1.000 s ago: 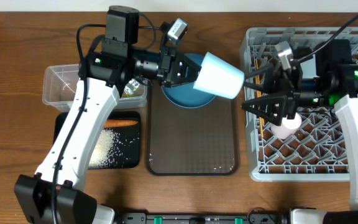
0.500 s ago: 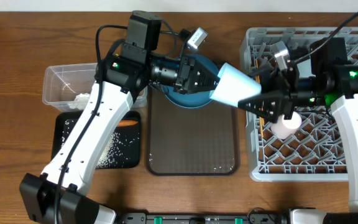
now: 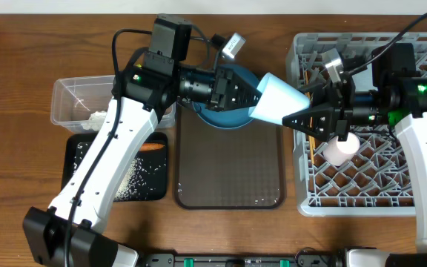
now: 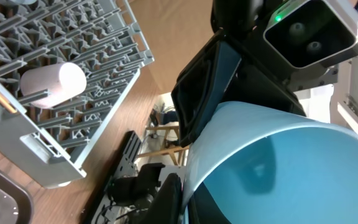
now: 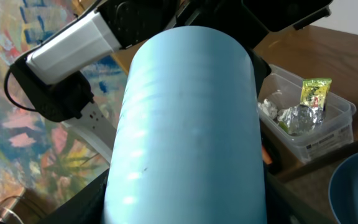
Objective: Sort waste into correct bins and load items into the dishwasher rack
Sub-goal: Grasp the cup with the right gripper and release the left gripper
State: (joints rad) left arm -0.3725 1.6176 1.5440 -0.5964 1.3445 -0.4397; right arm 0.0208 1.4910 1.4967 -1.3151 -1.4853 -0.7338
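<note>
Your left gripper pinches the blue cup by its rim, held in the air between plate and rack. Your right gripper straddles the cup's far end; you cannot tell whether its pads touch. The pink cup lies in the rack. Wrapper and paper sit in the tub, carrot and rice in the black tray. The plate is left to load.

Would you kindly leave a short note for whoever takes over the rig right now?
Left claw: shut on the light blue cup, held out toward the rack.
Right claw: around the cup's far end; grip unclear.
Done: pink cup in rack; wrapper in clear tub; carrot, rice in black tray.
To do: finish handover, rack cup, then blue plate.
</note>
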